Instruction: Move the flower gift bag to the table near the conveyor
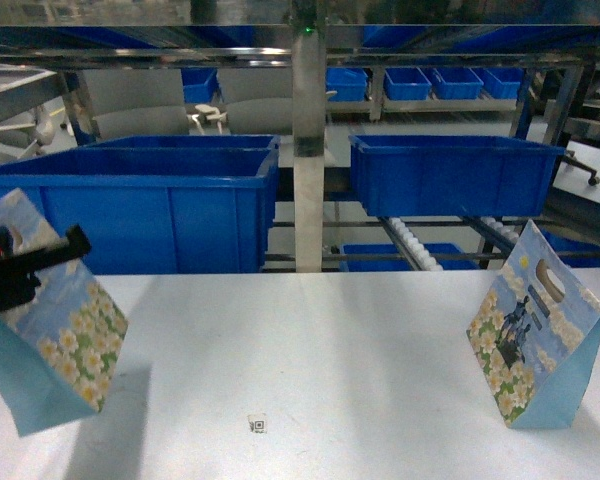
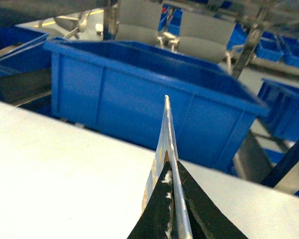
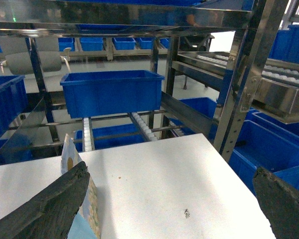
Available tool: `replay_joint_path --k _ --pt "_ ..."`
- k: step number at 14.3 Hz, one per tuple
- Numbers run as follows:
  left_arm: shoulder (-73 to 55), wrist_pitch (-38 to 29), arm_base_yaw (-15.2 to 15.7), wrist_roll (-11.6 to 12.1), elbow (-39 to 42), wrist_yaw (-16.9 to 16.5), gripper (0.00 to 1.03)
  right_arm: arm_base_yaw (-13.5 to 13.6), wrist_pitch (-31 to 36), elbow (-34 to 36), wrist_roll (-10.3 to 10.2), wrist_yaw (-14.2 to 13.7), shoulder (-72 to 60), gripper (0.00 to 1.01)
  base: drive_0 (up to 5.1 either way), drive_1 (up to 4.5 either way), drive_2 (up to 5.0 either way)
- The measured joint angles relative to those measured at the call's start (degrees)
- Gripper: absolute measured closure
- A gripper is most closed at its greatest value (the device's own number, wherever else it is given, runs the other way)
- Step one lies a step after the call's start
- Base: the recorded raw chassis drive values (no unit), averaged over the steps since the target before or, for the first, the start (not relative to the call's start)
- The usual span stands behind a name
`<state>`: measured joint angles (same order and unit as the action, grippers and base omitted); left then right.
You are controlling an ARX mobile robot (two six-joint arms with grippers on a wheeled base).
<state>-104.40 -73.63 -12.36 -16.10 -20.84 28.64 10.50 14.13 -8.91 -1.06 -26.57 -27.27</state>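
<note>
L gripper [image 1: 20, 262] clamped on flower gift bag [image 1: 55, 330], lifted above table [image 1: 310, 360], R gripper [image 3: 169, 209] wide open

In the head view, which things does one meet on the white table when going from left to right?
Left gripper holding a flower gift bag → small square sticker on the table → second flower gift bag, standing.
</note>
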Motion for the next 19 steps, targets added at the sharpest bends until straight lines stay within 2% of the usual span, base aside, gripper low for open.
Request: replay_joint_path --k 4,7,10,12,15,19 --pt "-6.80 -0.28 2.16 -0.09 2.23 -1.20 1.01 0.00 0.00 0.00 -0.02 0.02 0.00 0.03 0.0 0.00 0.0" --pt "-7.91 -0.83 3.32 -1.57 2.19 -2.32 1.01 0.00 0.00 0.00 0.00 0.02 0.00 0.03 0.0 0.00 0.0" --pt "-6.88 -0.46 2.58 -1.68 2.71 -2.29 1.01 0.00 0.00 0.00 -0.02 0.02 0.00 0.03 0.0 0.00 0.0" --pt "-4.24 -0.04 0.39 -1.29 5.11 -2.03 0.99 0.00 0.00 0.00 -0.02 0.02 0.00 0.03 0.0 0.00 0.0" --pt "-0.13 -0.04 -2.08 1.60 7.28 -1.75 0.61 0.00 0.00 0.00 -0.02 0.02 0.00 0.03 0.0 0.00 0.0" --pt "7.91 -0.04 -2.54 3.93 7.63 -2.49 0.11 0.00 0.00 0.00 -0.02 0.02 0.00 0.03 0.0 0.00 0.0"
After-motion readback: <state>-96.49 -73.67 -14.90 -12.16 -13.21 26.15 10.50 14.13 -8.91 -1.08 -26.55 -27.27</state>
